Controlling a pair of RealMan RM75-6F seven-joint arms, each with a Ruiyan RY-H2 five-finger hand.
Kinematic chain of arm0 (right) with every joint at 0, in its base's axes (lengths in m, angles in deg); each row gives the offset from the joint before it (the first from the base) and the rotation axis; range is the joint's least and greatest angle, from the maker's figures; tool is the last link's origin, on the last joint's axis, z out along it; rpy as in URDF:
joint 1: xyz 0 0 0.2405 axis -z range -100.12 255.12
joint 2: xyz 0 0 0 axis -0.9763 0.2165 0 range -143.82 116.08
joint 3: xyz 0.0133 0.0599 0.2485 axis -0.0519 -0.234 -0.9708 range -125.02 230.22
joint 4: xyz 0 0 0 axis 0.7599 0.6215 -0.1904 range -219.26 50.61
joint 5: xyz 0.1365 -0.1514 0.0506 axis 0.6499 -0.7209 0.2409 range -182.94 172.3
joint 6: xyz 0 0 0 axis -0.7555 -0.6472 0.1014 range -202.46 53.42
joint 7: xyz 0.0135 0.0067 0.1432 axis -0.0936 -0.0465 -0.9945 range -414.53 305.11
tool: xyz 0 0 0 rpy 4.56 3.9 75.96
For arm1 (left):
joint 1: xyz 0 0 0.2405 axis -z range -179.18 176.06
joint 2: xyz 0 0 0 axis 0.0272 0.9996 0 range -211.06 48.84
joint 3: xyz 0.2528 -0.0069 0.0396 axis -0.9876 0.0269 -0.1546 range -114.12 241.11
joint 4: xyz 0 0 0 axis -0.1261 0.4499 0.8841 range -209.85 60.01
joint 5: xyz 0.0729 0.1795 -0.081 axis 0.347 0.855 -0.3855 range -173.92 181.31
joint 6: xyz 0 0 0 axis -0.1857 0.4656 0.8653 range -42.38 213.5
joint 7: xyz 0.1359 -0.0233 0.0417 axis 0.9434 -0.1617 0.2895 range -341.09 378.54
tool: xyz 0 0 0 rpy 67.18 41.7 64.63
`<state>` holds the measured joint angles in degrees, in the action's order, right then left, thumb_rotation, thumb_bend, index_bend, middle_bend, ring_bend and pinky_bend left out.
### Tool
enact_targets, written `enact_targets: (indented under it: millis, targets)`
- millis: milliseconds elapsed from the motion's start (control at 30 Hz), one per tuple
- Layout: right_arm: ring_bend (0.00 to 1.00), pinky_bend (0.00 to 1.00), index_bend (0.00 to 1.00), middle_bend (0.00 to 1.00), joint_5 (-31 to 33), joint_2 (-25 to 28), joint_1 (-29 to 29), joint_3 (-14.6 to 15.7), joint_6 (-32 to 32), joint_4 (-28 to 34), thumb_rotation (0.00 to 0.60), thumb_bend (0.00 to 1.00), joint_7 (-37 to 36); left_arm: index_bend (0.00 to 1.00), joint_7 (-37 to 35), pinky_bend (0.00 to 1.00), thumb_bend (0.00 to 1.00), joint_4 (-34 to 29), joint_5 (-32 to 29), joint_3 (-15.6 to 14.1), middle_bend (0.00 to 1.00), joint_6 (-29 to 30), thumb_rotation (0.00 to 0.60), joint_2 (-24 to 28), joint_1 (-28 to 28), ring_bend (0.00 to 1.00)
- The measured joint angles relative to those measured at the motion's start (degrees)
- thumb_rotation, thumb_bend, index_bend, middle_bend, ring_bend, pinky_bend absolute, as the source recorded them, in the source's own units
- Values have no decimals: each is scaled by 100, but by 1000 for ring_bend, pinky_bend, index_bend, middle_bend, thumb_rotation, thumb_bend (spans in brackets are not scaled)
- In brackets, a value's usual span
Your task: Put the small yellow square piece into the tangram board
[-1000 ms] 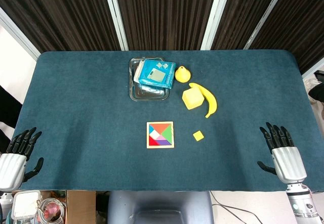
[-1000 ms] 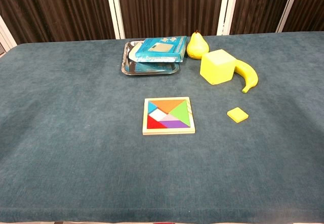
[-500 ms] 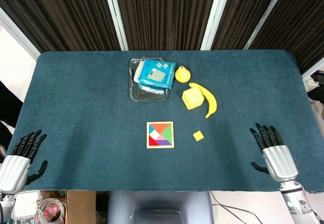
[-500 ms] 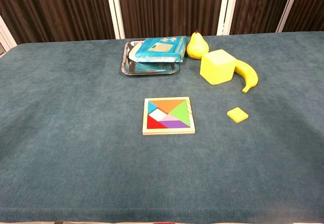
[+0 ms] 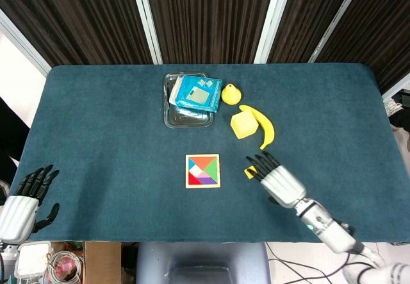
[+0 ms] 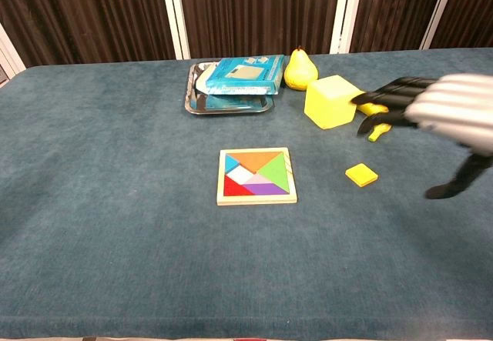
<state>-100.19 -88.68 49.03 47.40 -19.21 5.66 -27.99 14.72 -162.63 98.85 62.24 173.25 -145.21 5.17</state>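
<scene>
- The small yellow square piece (image 6: 361, 175) lay flat on the blue cloth of the table (image 5: 96, 117), to the right of the tangram board (image 6: 256, 176) and well apart from it, nearer the table's front than the yellow cube (image 6: 331, 101) and the banana (image 5: 263, 125).
- It looked thin, rigid and very light, probably wood like the board's frame; I judged it would neither bend nor break, but it could skid or flip on the cloth if nudged sideways.
- Being so flat, it offered little height to grasp. The best hold seemed a pinch across two opposite edges, thumb on one side and a finger on the other, pressed a little into the soft cloth.
- The right hand (image 5: 274, 177) hovered over the piece with fingers stretched out and apart, holding nothing; in the head view its fingertips partly covered the square, while the chest view showed it raised clear above the piece.
- The left hand (image 5: 24, 197) rested at the near left corner of the table, fingers loosely spread and empty.
- The board showed a pale vacant slot among its coloured pieces; the square would likely need turning to match it.
</scene>
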Motion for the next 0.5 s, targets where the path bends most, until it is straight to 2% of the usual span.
enact_targets:
  millis: [167, 367, 500]
  targets:
    - [0, 0, 424, 0, 509, -558, -397, -164, -555, -469, 600, 293, 894, 0, -164, 122, 424, 31, -21, 17, 0, 80, 600, 57, -31, 0]
    - [0, 0, 428, 0, 760, -1083, -732, -242, -750, -1238, 600, 338, 987, 0, -200, 121, 423, 54, 17, 15, 0, 157, 600, 57, -60, 0]
    - [0, 0, 465, 0, 868, -1282, -896, -247, -773, -1530, 600, 377, 941, 0, -195, 121, 421, 58, 15, 16, 0, 168, 600, 54, -66, 0]
